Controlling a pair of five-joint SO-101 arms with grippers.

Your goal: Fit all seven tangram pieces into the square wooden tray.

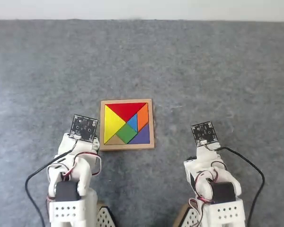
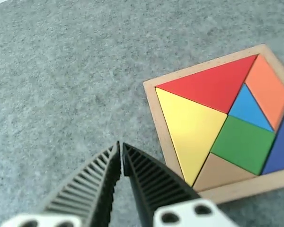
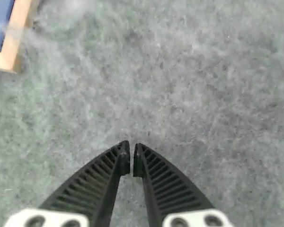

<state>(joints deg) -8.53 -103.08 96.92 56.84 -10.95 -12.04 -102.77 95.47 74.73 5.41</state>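
The grey felt surface (image 1: 203,61) spreads across the whole high view. Two white arms stand at its near edge, the left arm (image 1: 73,179) and the right arm (image 1: 213,184), with the square wooden tray (image 1: 128,146) lying flat between them, closer to the left one.

All seven tangram pieces sit inside the tray and fill the square. In order of size, they are:
- the red triangle (image 1: 126,110) along the far side
- the yellow triangle (image 1: 112,124) along the left side
- the purple triangle (image 1: 142,136) in the near right corner
- the orange parallelogram (image 1: 143,117)
- the green square (image 1: 127,133)
- the tan triangle (image 1: 114,140)
- the small blue triangle (image 1: 131,123) at the centre

The left pincer (image 2: 121,151) is clenched, tips together on nothing, over bare felt just beside the tray's left rim. The right pincer (image 3: 131,151) is likewise clenched and empty, over the felt apart from the tray's corner.
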